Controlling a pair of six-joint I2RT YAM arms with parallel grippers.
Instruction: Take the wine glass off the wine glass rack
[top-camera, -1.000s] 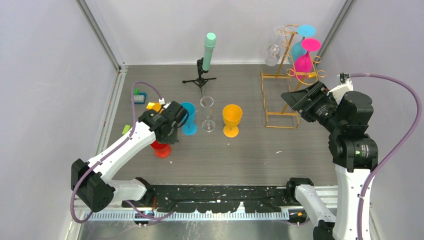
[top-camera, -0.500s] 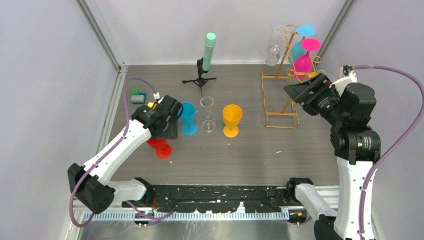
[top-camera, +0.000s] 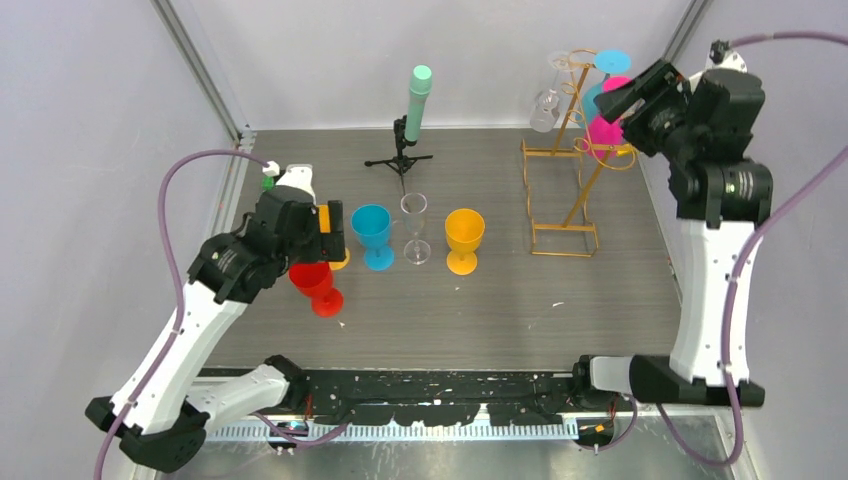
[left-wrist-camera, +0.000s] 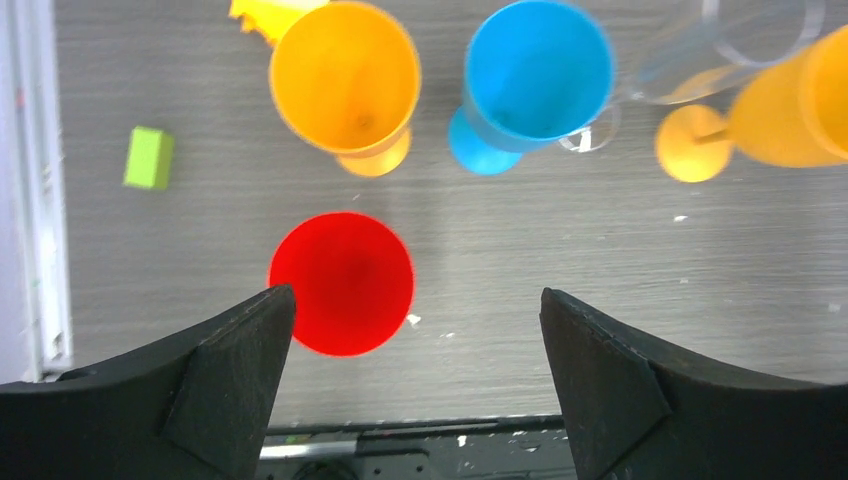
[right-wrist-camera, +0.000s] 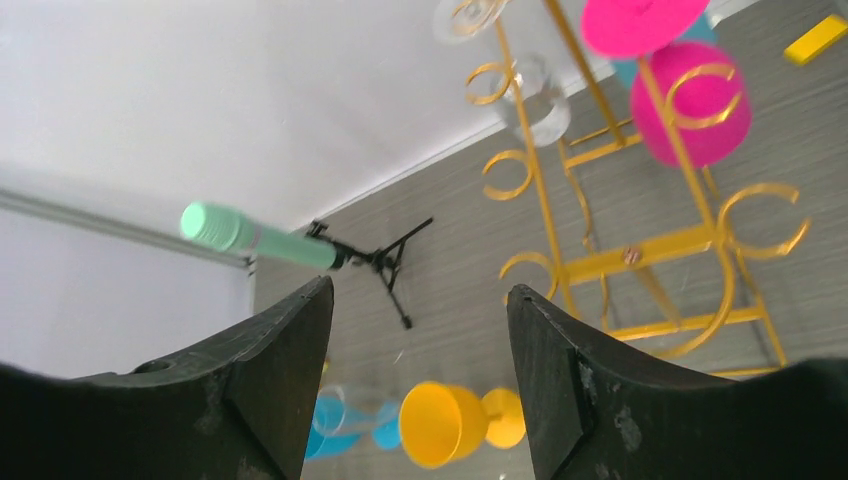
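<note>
Wine glass rack (right-wrist-camera: 620, 258): gold wire frame standing at the far right of the surface (top-camera: 520, 310), with looped hooks along its slanted uprights.
Pink wine glass (right-wrist-camera: 690, 115): hangs upside down on the rack, its bowl against a gold hook and its flat foot above it.
Blue hanging glass (top-camera: 597, 100): on the rack just behind the pink one and partly hidden by it.
Clear wine glass (right-wrist-camera: 535, 95): hangs upside down on the rack's left upright, near the back wall.
Right pincer (right-wrist-camera: 420, 290): raised high beside the top of the rack and just right of the pink glass in the top view. Its fingers are spread wide with nothing between them, and they touch neither rack nor glass.
Left pincer (left-wrist-camera: 417, 300): well to the left of the rack and raised above the surface. Its fingers are far apart and hold nothing.
Red glass (left-wrist-camera: 342, 283): stands upright on the surface, far left of the rack, below the left pincer and nearer its left finger.
Row of standing glasses: left of the rack are an orange glass (left-wrist-camera: 345, 75), a blue glass (left-wrist-camera: 538, 70), a clear flute (left-wrist-camera: 700, 60) and a second orange glass (left-wrist-camera: 800, 95), the last closest to the rack.
Black tripod (top-camera: 400, 160): left of the rack by the back wall, carrying a mint-green cylinder (top-camera: 417, 100).
Green block (left-wrist-camera: 148, 157): lies on the surface, farthest from the rack.
</note>
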